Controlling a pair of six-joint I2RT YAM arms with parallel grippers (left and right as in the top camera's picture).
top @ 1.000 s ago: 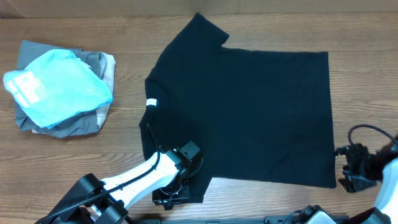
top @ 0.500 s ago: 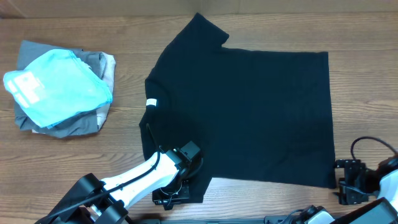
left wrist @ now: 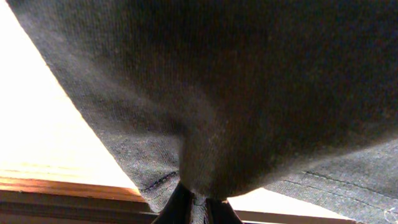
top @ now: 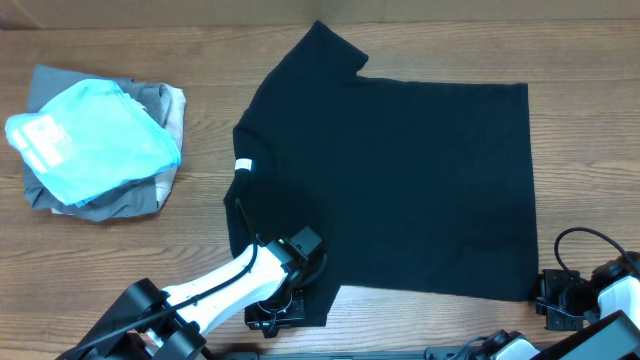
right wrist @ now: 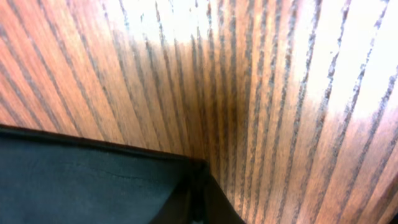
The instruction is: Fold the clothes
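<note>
The clothes [top: 400,170], a black T-shirt, lie spread flat on the wooden table with the neck and its white tag [top: 243,166] to the left. My left gripper [top: 275,312] sits at the near left sleeve. In the left wrist view it [left wrist: 194,208] is shut on a bunched fold of the dark fabric [left wrist: 236,93]. My right gripper [top: 548,300] is at the shirt's near right hem corner. In the right wrist view its jaws [right wrist: 196,208] are closed together on that corner of the black cloth [right wrist: 81,180].
A pile of grey folded garments [top: 130,195] with a light blue printed one [top: 95,140] on top lies at the far left. Bare wood [top: 580,150] runs to the right of the shirt. The table's front edge [left wrist: 62,193] is close to the left gripper.
My right gripper has moved toward the near edge onto the hem corner and gone from open to shut. The left gripper and the shirt have stayed put.
</note>
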